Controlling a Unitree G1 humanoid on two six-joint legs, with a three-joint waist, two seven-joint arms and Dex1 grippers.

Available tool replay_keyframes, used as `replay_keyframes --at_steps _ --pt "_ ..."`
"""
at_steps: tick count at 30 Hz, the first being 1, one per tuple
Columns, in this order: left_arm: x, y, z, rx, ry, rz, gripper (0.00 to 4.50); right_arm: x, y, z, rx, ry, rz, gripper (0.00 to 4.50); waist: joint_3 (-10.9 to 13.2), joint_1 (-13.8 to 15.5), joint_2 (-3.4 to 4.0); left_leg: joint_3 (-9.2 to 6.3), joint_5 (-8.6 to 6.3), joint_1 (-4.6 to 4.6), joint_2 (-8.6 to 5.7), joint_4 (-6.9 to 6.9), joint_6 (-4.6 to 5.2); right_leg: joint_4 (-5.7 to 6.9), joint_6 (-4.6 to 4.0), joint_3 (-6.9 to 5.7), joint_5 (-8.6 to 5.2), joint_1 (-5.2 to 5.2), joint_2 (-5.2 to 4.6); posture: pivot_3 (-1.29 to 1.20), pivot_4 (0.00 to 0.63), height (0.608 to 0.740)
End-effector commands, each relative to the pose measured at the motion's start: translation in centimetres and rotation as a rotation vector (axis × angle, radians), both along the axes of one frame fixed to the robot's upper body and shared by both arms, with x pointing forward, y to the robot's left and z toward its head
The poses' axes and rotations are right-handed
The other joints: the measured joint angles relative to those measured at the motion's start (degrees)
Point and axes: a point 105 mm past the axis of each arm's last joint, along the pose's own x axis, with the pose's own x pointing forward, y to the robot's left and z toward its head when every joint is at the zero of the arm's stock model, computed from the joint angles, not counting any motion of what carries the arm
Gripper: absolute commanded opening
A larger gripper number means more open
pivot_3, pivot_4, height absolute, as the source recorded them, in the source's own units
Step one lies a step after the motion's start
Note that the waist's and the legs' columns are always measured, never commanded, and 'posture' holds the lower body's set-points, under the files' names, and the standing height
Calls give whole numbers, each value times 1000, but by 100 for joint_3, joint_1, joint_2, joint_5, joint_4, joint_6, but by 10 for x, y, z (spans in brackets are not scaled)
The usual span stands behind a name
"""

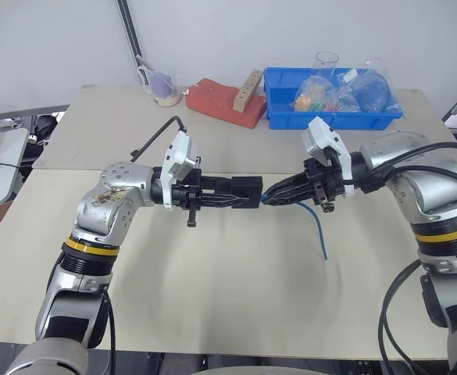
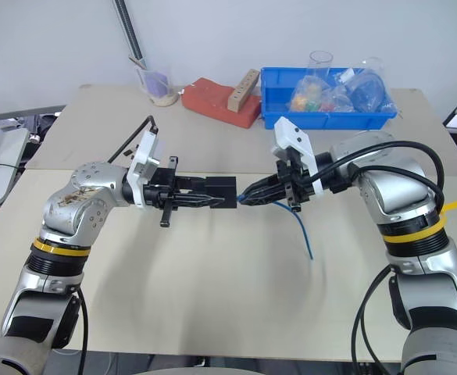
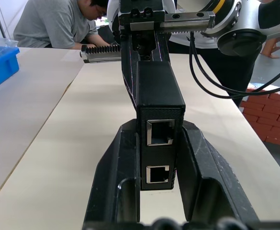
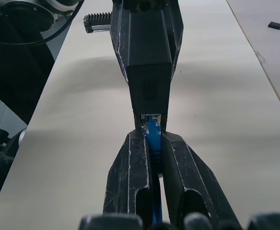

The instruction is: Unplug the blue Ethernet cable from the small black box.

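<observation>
My left gripper (image 1: pixel 240 199) is shut on the small black box (image 1: pixel 249 190) and holds it level above the middle of the table. In the left wrist view the box (image 3: pixel 160 96) sits between the fingers (image 3: pixel 113 177), with two empty ports facing the camera. On the box's far side, the blue Ethernet cable (image 4: pixel 152 134) enters a port. My right gripper (image 4: pixel 153 148) is shut on the cable right behind the plug, its tips almost at the box (image 4: pixel 149 43). The rest of the cable (image 1: pixel 319 228) hangs down from the right gripper (image 1: pixel 273 197) toward the table.
A blue bin (image 1: pixel 287 117) with bagged items, a red block (image 1: pixel 224 101) with a wooden piece on it, and a cup (image 1: pixel 164 87) stand along the far edge. A small black bit (image 4: pixel 277 26) lies on the table. A person (image 3: pixel 58 24) sits beyond the table.
</observation>
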Motion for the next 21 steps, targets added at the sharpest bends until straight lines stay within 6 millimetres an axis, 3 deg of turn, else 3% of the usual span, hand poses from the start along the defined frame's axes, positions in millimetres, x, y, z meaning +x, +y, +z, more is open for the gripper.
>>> replay_keyframes --at_steps 1,3,9,12,15,21 --pt "-6 -3 10 -14 -42 -36 534 1 -2 6 2 -35 11 31 0 0 0 0 0 0 0 0 0 0 0 0 0 0 0 0 150 740" --pt "-6 -1 9 -9 -41 -29 534 1 -6 4 -25 -56 0 31 0 0 0 0 0 0 0 0 0 0 0 0 0 0 0 0 150 740" --pt "-5 16 6 16 -40 22 534 -6 -52 -15 -123 -16 -85 31 4 37 -7 -5 -1 -2 0 0 1 -8 0 -5 0 2 -3 0 150 740" --pt "-5 22 2 27 -32 42 534 -5 -62 -26 -141 -11 -129 31 5 5 -8 -1 -1 -2 1 0 2 -5 0 1 0 -2 -4 0 150 740" --pt "-3 28 -2 24 -27 93 534 7 -61 -46 -142 -54 -210 31 5 -53 -9 0 -1 2 4 -4 2 -4 0 4 0 -1 5 0 150 740" --pt "-11 43 -27 49 -51 203 534 4 -25 -91 -114 -82 -173 31 7 -126 -9 -3 -1 3 13 -12 1 -1 0 9 -1 -4 16 0 150 740"
